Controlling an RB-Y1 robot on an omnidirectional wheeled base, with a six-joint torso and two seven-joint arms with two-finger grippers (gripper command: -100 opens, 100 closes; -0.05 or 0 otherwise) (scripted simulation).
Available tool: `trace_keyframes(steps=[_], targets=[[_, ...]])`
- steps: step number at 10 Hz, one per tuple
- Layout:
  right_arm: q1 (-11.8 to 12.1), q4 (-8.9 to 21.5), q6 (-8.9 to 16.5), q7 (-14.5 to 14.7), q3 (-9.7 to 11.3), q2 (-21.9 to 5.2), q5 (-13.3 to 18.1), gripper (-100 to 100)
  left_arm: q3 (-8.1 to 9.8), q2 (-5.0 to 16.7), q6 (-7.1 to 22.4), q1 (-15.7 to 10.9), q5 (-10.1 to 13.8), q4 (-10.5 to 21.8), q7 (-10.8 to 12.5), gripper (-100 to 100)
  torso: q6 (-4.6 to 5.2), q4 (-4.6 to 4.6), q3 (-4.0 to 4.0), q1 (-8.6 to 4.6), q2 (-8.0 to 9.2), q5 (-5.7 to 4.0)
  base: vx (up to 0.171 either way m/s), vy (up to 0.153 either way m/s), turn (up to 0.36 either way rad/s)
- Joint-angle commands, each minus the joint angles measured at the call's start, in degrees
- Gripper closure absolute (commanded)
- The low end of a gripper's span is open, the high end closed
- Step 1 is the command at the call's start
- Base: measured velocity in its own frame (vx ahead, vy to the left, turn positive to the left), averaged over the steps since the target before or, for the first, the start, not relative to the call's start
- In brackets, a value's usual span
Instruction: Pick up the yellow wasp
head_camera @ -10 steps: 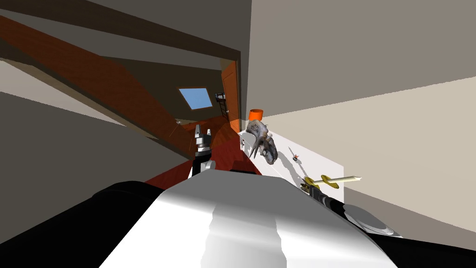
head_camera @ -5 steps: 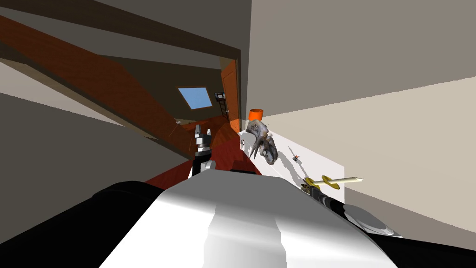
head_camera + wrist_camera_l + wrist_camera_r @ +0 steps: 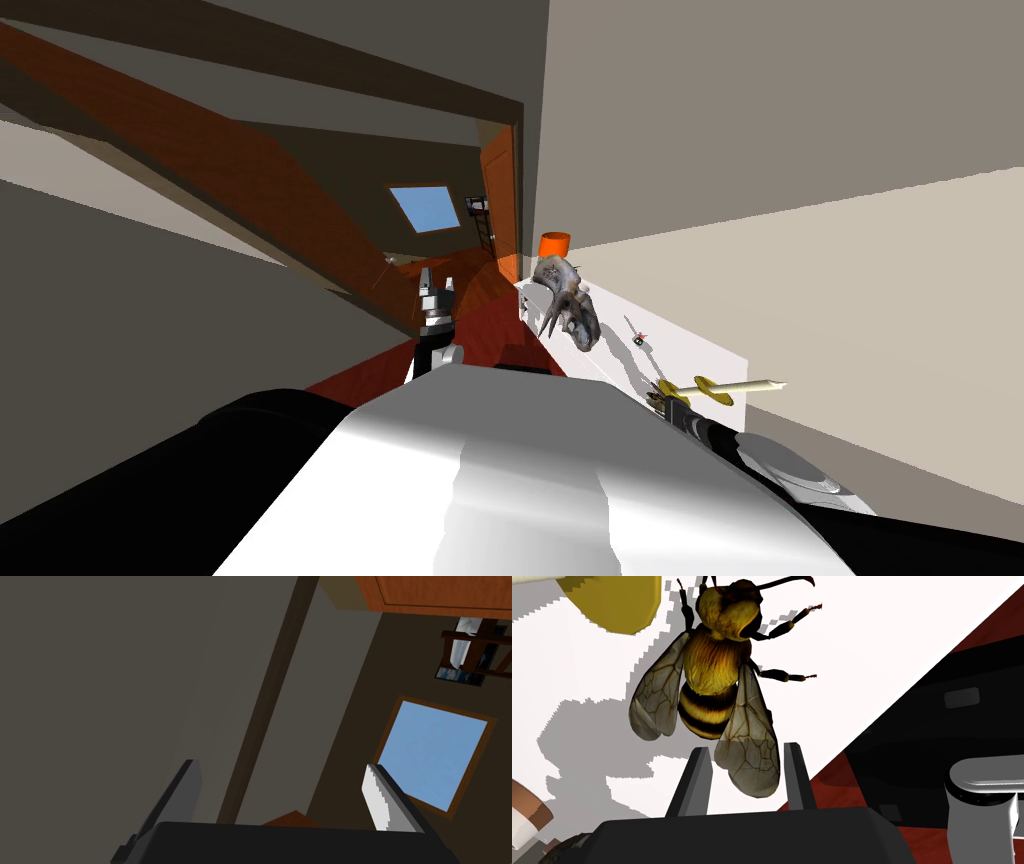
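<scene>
The yellow wasp, black-banded with pale veined wings, lies on a white top. My right gripper has its two fingers pressed on either side of one wing, close behind the striped abdomen. In the head view the wasp is a small dark-yellow speck at the tip of my right gripper, near the white top's near end. My left gripper stands open with nothing between its fingers. It is held up in front of my chest.
A yellow ring on a cream rod lies just beyond the wasp, its yellow part by the wasp's head. Farther along the top are a small red-and-black thing, a horned grey skull and an orange cup. A beige wall backs the top.
The whole head picture has shifted slightly, so my head or torso has moved a little. The things on the white top and both arms keep their places.
</scene>
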Motion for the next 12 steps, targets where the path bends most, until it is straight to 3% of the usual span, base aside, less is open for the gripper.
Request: trace_keyframes(steps=[1,2,3,4,5,6,7,8,9,10,11,12], targets=[[-1.5,1.1,0.7,-0.2,2.9,-1.5,-2.9,100,0.00,0.0,0.0,0.0,0.0,0.0,0.0,0,0.00,0.00,0.00,0.00,0.00,0.00,-0.084,0.020,0.075],[-1.5,1.1,0.7,-0.2,3.4,-1.5,-3.6,100,0.00,0.0,0.0,0.0,0.0,0.0,0.0,0,-0.04,0.01,-0.01,0.01,-0.03,0.03,-0.058,0.006,0.038],[-2.7,2.0,1.3,-0.3,5.7,-2.7,-5.7,100,0.00,0.0,0.0,0.0,0.0,0.0,0.0,0,0.01,0.00,-0.04,-0.02,-0.09,0.01,-0.057,0.008,0.065],[-2.7,2.0,1.3,-0.3,6.0,-2.7,-6.3,100,0.00,0.0,0.0,0.0,0.0,0.0,0.0,0,-0.03,0.00,-0.06,-0.02,-0.11,0.02,-0.048,0.013,0.046],[-3.9,2.9,1.8,-0.4,8.5,-4.0,-8.5,100,0.00,0.0,0.0,0.0,0.0,0.0,0.0,0,0.01,-0.01,-0.07,0.00,-0.14,0.02,-0.069,0.021,0.075],[-3.9,2.9,1.8,-0.4,8.7,-4.0,-9.1,100,0.00,0.0,0.0,0.0,0.0,0.0,0.0,0,-0.03,0.00,-0.05,0.02,-0.10,0.03,-0.065,0.013,0.042],[-5.0,3.8,2.4,-0.6,11.1,-5.2,-11.3,100,0.00,0.0,0.0,0.0,0.0,0.0,0.0,0,0.03,0.00,-0.04,0.01,-0.09,0.03,-0.074,0.019,0.067],[-5.0,3.8,2.4,-0.6,11.3,-5.2,-11.8,100,0.00,0.0,0.0,0.0,0.0,0.0,0.0,0,-0.01,0.01,-0.02,0.02,-0.06,0.05,-0.060,0.016,0.047],[-6.2,4.6,3.0,-0.7,13.8,-6.5,-14.0,100,0.00,0.0,0.0,0.0,0.0,0.0,0.0,0,0.02,0.01,-0.03,0.02,-0.09,0.05,-0.066,0.016,0.073],[-6.2,4.6,3.0,-0.7,14.0,-6.5,-14.6,100,0.00,0.0,0.0,0.0,0.0,0.0,0.0,0,-0.01,0.01,-0.03,0.02,-0.08,0.06,-0.050,0.012,0.047],[-7.4,5.5,3.6,-0.8,16.4,-7.8,-16.9,100,0.00,0.0,0.0,0.0,0.0,0.0,0.0,0,0.02,0.01,-0.05,0.02,-0.11,0.05,-0.070,0.020,0.073],[-7.4,5.5,3.6,-0.8,16.7,-7.8,-17.3,100,0.00,0.0,0.0,0.0,0.0,0.0,0.0,0,0.00,0.02,-0.02,0.04,-0.07,0.07,-0.069,0.014,0.042]])
